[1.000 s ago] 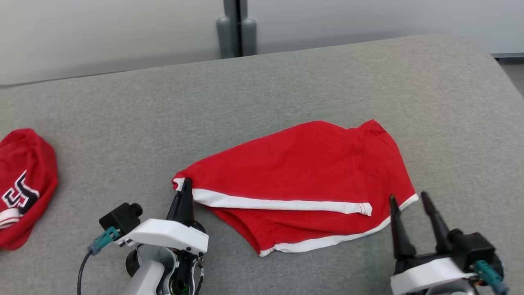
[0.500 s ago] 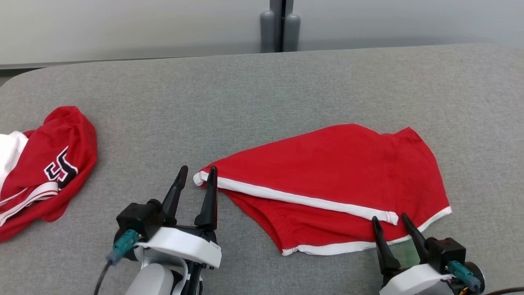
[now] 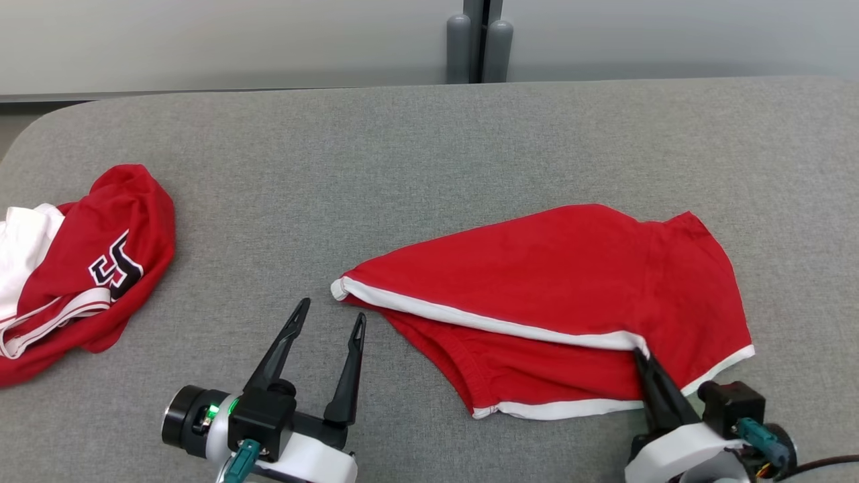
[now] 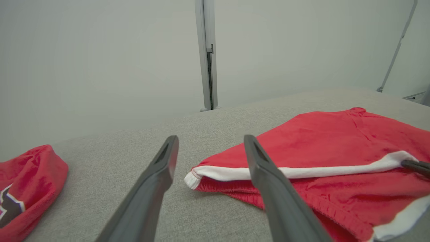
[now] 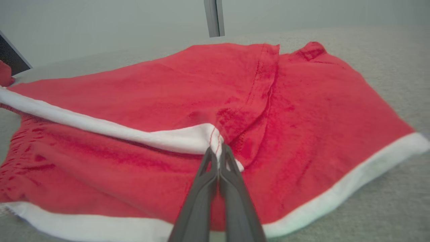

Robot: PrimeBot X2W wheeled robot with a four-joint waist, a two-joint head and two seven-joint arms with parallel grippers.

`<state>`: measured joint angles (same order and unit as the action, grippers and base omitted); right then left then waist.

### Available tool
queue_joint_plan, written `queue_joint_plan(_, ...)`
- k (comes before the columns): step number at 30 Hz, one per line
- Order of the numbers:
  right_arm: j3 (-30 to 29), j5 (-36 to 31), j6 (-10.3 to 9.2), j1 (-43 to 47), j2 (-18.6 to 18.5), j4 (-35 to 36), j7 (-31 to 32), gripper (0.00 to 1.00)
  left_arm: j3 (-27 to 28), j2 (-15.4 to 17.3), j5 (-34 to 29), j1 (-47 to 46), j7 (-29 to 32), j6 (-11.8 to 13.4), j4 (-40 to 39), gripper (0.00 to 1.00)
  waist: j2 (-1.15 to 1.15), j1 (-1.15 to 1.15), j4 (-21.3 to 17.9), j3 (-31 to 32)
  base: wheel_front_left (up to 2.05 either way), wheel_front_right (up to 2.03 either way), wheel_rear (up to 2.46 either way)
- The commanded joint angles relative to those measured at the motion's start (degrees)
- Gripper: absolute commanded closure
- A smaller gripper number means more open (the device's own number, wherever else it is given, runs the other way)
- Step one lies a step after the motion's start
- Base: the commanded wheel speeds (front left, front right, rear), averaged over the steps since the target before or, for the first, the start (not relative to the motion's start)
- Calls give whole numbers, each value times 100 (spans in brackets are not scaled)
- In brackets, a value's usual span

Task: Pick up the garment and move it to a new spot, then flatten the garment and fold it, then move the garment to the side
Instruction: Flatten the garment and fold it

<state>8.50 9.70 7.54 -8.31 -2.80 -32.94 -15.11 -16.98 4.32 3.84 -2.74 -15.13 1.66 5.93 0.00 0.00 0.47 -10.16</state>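
The garment point(image 3: 557, 282) is a pair of red shorts with white trim, lying half folded on the grey table; it also shows in the left wrist view point(image 4: 329, 144) and the right wrist view point(image 5: 188, 90). My right gripper point(image 3: 641, 357) is shut on the white-trimmed corner of the garment's folded upper layer, seen up close as the pinched hem point(image 5: 215, 141) between the closed fingers point(image 5: 218, 158). My left gripper point(image 3: 329, 322) stands open just left of the garment's left corner point(image 3: 340, 288), holding nothing. Its two fingers point(image 4: 161, 168) frame that corner point(image 4: 193, 174) without touching it.
A second red garment point(image 3: 87, 268) with white trim and a black-and-white print lies bunched at the table's left edge point(image 4: 27, 181). Grey posts point(image 3: 480, 47) stand behind the table's far edge against a pale wall. The table's corners are rounded.
My left gripper let go of the garment's left corner, opened and drew back. My right gripper closed on the white-trimmed corner. The camera shifted, moving everything rightward in the picture.
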Motion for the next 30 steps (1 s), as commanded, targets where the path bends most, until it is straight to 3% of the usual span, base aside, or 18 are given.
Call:
queue_joint_plan(1,-71,-89,-10,-36,-39,106,-6,100,60,6,-45,38,-2,39,-39,0,0,0,-17,-8,0,0,0)
queue_joint_plan(3,-226,-191,-11,59,-110,292,-6,100,120,-1,-32,105,-2,-1,-23,0,0,0,-46,-21,0,0,0)
queue_joint_plan(8,-698,-524,-11,255,-375,734,-7,100,130,115,89,39,-2,-486,347,0,0,0,-122,-50,0,0,0)
queue_joint_plan(12,-949,-645,-11,320,-488,805,-6,100,-87,221,115,-105,-2,-742,696,0,0,0,-153,-48,0,0,0)
queue_joint_plan(13,-1066,-702,-11,323,-502,823,-7,100,-391,333,243,-174,-1,-862,943,0,0,0,-172,-40,0,0,0)
queue_joint_plan(15,-1112,-739,-11,314,-497,827,-7,100,-559,403,306,-243,-3,-887,1028,0,0,0,-177,-35,0,0,0)
queue_joint_plan(16,-1140,-755,-11,299,-481,832,-6,100,-782,507,397,-312,-2,-901,1117,0,0,0,-186,-30,0,0,0)
queue_joint_plan(17,-1172,-780,-11,272,-448,828,-6,100,-1478,744,694,-448,-3,-912,1212,0,0,0,-209,-19,0,0,0)
queue_joint_plan(18,-1172,-780,-11,272,-448,828,-6,100,-1478,744,694,-448,-3,-912,1212,0,0,0,-209,-19,0,0,0)
queue_joint_plan(22,-1175,-796,-11,243,-400,830,-6,100,-2353,1185,1414,-768,-2,-905,1243,0,0,0,-225,-20,0,0,0)
queue_joint_plan(28,-1094,-789,-11,238,-378,809,-7,100,-2874,1350,1941,-1251,-2,-907,1446,1,0,0,-274,-63,0,0,0)
queue_joint_plan(29,-1055,-752,-11,214,-368,798,-6,100,-3026,1336,2112,-1378,-2,-908,1475,58,0,0,-320,-73,0,0,0)
queue_joint_plan(30,-1044,-736,-11,201,-371,800,-6,100,-3071,1332,2206,-1451,-2,-908,1469,80,0,0,-338,-81,0,0,0)
